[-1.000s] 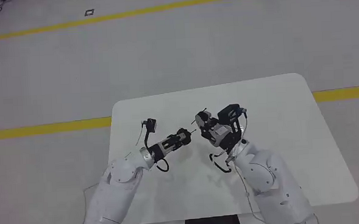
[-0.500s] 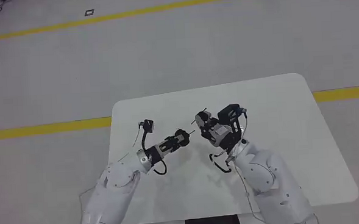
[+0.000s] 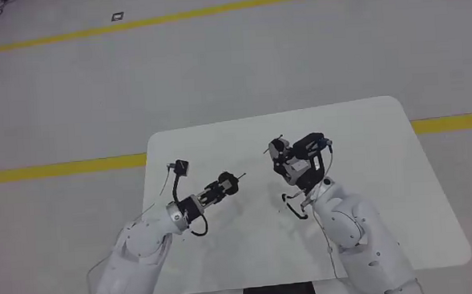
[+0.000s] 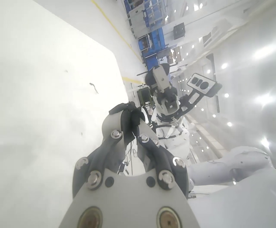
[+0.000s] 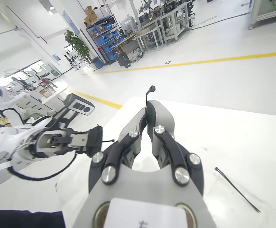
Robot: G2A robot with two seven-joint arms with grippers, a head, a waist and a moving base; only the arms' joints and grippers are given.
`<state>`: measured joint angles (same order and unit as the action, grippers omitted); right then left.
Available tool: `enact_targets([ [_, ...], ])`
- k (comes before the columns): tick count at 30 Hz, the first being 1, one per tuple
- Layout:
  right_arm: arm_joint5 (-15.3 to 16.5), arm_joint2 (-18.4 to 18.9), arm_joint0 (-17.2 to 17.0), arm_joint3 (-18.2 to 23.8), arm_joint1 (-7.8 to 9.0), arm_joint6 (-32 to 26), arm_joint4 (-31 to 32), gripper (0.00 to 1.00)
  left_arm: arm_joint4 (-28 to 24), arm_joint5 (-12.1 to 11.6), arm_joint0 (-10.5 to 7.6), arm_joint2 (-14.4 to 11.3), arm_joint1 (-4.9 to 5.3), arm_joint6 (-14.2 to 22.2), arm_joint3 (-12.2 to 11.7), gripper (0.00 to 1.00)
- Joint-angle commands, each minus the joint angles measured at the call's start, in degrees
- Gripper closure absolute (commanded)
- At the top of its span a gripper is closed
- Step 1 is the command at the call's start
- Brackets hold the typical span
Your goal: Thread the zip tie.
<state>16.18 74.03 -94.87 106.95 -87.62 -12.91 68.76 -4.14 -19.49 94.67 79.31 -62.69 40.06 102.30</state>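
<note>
My right gripper (image 5: pixel 147 110) is shut on a black zip tie; its head end (image 5: pixel 152 88) sticks out past the fingertips. In the top view this gripper (image 3: pixel 278 147) hangs over the middle of the white table (image 3: pixel 372 140). My left gripper (image 4: pixel 129 112) is shut too, and a thin black tip (image 5: pixel 108 141) pokes out of it toward the right gripper. A clear gap separates the left gripper (image 3: pixel 231 181) from the right one. The two ends belong to separate ties.
A spare black zip tie (image 5: pixel 237 190) lies flat on the table beside my right arm. A small dark scrap (image 4: pixel 94 87) rests on the tabletop further off. Beyond the table's far edge is floor with a yellow line (image 3: pixel 68 168).
The two grippers, almost touching a second ago, have drawn apart. The left one pulled back toward its own side, and the right one shifted away to the right.
</note>
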Motion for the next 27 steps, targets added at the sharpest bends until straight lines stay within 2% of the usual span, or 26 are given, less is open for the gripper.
enact_targets([
  [1, -0.55, 0.45, -0.08, -0.37, 0.18, 0.30, 0.39, 1.00, 0.21, 0.01, 0.22, 0.42, 0.15, 0.08, 1.08, 1.00],
  [7, -1.55, 1.40, -0.59, -1.45, 0.75, 1.23, 0.25, 1.00, -0.32, 0.02, 0.63, 1.15, 0.52, 0.48, 4.12, 1.00],
  [15, -2.34, 1.10, -0.69, -2.47, 1.31, 2.03, 0.17, 1.00, -1.70, 0.86, -1.01, 1.86, 0.89, 0.87, 6.21, 1.00],
  [22, -1.97, 0.80, -0.51, -2.52, 1.58, 2.64, -0.18, 1.00, -3.58, 2.01, -2.38, 2.27, 1.09, 0.43, 6.16, 1.00],
  [27, -1.97, 0.80, -0.51, -2.52, 1.58, 2.64, -0.18, 1.00, -2.74, 2.30, -2.80, 1.93, 1.22, 0.32, 5.48, 1.00],
])
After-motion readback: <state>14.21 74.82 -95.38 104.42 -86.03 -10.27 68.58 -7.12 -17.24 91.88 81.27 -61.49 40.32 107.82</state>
